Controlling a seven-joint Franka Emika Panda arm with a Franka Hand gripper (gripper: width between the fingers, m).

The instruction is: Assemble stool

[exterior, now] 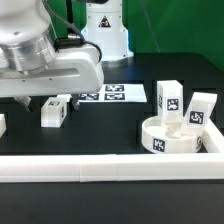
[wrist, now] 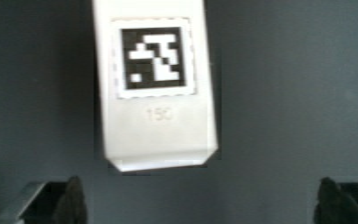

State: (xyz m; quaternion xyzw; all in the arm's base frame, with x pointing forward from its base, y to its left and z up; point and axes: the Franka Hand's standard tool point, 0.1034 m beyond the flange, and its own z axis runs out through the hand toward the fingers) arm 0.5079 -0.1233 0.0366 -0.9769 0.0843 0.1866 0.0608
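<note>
A white leg block (exterior: 54,111) with a black-and-white tag lies on the dark table at the exterior view's left. My gripper (exterior: 38,97) hangs just above and beside it. In the wrist view the same block (wrist: 158,90) lies lengthwise, tag up. My gripper (wrist: 197,205) is open and empty, and the block's end stops short of the gap between the jaws. The round seat disc (exterior: 170,136) sits at the exterior view's right. Two more leg blocks (exterior: 168,97) (exterior: 200,110) stand in it, one upright and one leaning.
The marker board (exterior: 112,94) lies flat at the middle back. A long white border rail (exterior: 110,166) runs along the front and turns up the right side. A small white piece (exterior: 2,125) shows at the left edge. A white robot base (exterior: 105,35) stands behind.
</note>
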